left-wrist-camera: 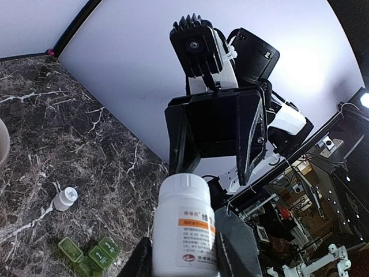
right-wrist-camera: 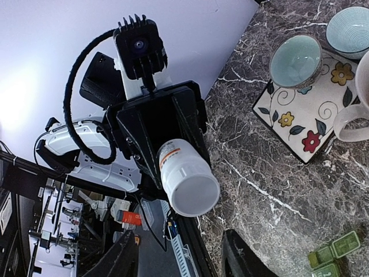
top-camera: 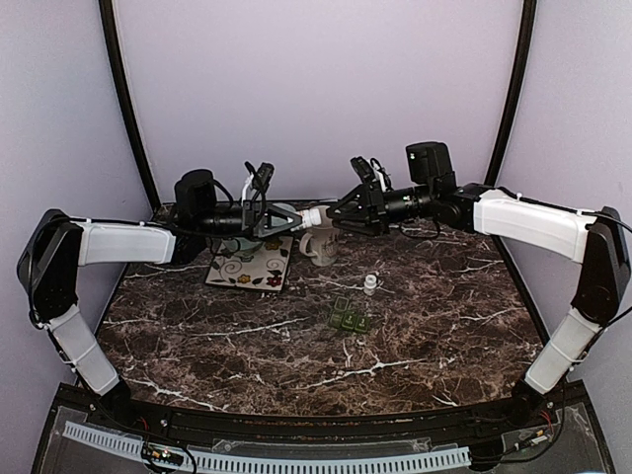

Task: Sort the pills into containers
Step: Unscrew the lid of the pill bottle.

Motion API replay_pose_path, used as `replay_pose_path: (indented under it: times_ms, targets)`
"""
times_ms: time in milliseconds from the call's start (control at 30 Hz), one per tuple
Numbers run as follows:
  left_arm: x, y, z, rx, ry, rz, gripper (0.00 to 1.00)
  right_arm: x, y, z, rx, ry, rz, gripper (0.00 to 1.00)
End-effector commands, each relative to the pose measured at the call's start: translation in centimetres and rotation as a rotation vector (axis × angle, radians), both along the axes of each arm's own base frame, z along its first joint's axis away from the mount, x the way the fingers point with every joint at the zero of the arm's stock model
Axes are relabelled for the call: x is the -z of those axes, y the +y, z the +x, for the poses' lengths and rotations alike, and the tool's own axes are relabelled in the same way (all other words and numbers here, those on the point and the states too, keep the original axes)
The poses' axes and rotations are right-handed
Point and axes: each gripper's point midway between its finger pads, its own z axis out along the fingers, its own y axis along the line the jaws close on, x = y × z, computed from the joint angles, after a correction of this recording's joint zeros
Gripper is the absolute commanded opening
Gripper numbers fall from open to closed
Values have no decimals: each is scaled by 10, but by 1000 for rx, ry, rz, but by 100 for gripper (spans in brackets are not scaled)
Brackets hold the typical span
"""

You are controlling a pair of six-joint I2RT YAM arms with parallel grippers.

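My left gripper (top-camera: 296, 217) (left-wrist-camera: 185, 245) is shut on a white pill bottle (top-camera: 314, 214) (left-wrist-camera: 184, 231) (right-wrist-camera: 187, 176) with an orange-striped label. It holds the bottle level above the table, with the cap toward the right arm. My right gripper (top-camera: 338, 215) (right-wrist-camera: 179, 245) (left-wrist-camera: 216, 138) faces the cap with its jaws half open, their tips close to the cap. I cannot tell whether they touch it. Green pill containers (top-camera: 350, 320) (left-wrist-camera: 92, 254) (right-wrist-camera: 334, 251) lie on the marble. No loose pills show.
A small white vial (top-camera: 370, 284) (left-wrist-camera: 64, 199) stands near the green containers. A floral mat (top-camera: 250, 265) (right-wrist-camera: 300, 124) at the back carries two bowls (right-wrist-camera: 295, 60), with a cream mug (top-camera: 318, 242) (right-wrist-camera: 354, 98) beside it. Both grippers hang in front of the mug.
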Motion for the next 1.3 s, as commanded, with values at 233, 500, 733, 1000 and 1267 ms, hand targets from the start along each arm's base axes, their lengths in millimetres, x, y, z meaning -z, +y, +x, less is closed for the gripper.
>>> replay_pose_path:
  times_ms: [233, 500, 733, 1000, 1267]
  targets:
    - [-30, -1, -17, 85, -74, -72, 0, -15, 3, 3, -5, 48, 44, 46]
    - [-28, -6, -22, 113, -65, -77, 0, -17, 4, 2, -12, 62, 53, 46]
    - [-25, -11, -24, 127, -60, -74, 0, -23, 8, 1, -20, 68, 66, 46]
    - [-26, -14, -22, 128, -66, -76, 0, -20, 14, -3, -35, 79, 58, 47]
    - [-26, -18, -19, 136, -66, -77, 0, -16, 18, -2, -47, 85, 53, 46]
